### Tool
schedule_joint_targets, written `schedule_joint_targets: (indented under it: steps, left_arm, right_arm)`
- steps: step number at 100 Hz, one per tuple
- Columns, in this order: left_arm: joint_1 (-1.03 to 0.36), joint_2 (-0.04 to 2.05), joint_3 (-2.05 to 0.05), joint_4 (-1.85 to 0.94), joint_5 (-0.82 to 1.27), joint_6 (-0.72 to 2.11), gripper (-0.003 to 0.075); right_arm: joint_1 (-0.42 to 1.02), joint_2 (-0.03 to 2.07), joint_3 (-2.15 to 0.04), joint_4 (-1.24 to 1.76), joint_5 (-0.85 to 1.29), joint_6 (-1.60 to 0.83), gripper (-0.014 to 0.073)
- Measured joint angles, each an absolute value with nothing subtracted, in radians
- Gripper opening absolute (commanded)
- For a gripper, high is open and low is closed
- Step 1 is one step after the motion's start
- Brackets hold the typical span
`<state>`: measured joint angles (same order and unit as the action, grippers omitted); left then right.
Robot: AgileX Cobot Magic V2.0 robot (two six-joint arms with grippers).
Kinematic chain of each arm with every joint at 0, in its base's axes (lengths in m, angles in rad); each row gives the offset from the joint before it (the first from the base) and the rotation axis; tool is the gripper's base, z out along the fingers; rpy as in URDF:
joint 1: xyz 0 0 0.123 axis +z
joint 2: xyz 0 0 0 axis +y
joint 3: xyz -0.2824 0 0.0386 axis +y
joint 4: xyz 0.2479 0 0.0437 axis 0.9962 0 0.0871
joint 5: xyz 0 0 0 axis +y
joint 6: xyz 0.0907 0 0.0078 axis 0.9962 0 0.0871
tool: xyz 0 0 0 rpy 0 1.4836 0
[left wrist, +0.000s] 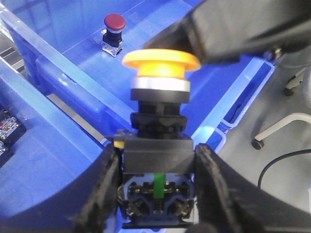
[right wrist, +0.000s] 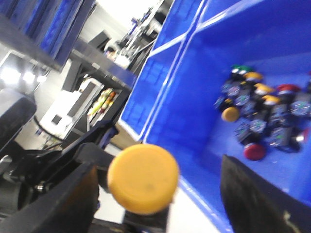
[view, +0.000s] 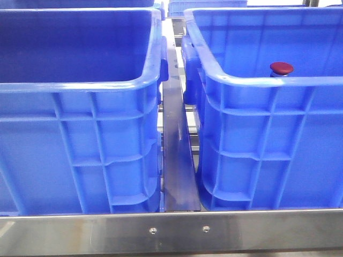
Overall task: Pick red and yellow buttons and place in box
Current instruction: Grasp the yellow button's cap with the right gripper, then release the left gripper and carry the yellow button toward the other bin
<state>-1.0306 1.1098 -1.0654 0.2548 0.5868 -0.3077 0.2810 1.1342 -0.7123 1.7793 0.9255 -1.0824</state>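
My left gripper [left wrist: 156, 162] is shut on the black base of the yellow button [left wrist: 160, 60] and holds it upright above a blue crate. My right gripper [right wrist: 156, 191] is open, its fingers [right wrist: 58, 199] standing either side of the yellow cap [right wrist: 143, 177]; one of them reaches over the cap in the left wrist view [left wrist: 243, 29]. The red button [view: 281, 68] stands upright in the right crate [view: 268, 83] and also shows in the left wrist view [left wrist: 115, 22]. Neither gripper shows in the front view.
A pile of several mixed buttons [right wrist: 262, 121] lies in a blue crate [right wrist: 170, 107]. The left crate [view: 80, 85] stands beside the right one, with a metal rail [view: 177, 160] between them. A metal frame bar [view: 171, 233] runs along the front. A chair caster [left wrist: 256, 143] stands on the floor.
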Motion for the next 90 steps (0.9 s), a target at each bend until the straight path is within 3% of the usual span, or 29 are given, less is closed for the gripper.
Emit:
schedule_joint_targets:
  steps: [18,39,48,55,62,74,79,90]
  left_arm:
    - [-1.031,1.110,-1.065,0.255,0.587,-0.308,-0.0019]
    - [-1.031,1.110,-1.065,0.255,0.584,-0.308,-0.0018]
    - [-1.031,1.108,-1.065,0.255,0.582,-0.308,-0.0004]
    - [-1.031,1.108,-1.065,0.255,0.582,-0.308,0.0060]
    - [-1.031,1.108,-1.065,0.255,0.582,-0.308,0.0184]
    - [-1.031,1.108,-1.065,0.255,0.582,-0.308,0.0498]
    - [-1.031,1.108,-1.065,0.255,0.582,-0.308,0.0594]
    - [-1.031,1.108,-1.065,0.255,0.582,-0.308,0.0669]
  right_arm:
    - [0.345,1.178,-0.760,1.780,0.926,-1.082,0.0528]
    - [0.354,1.186,-0.775,1.778,0.914,-1.082,0.0261]
    - [0.354,1.188,-0.775,1.778,0.907,-1.080,0.0215]
    - [0.354,1.188,-0.775,1.776,0.906,-1.080,0.0215]
    - [0.354,1.188,-0.775,1.776,0.906,-1.080,0.0215]
    - [0.354,1.188,-0.775,1.776,0.904,-1.084,0.0215]
    - [0.354,1.188,-0.775,1.774,0.898,-1.088,0.0215]
    - [0.354,1.188,-0.775,1.774,0.886,-1.096,0.0215]
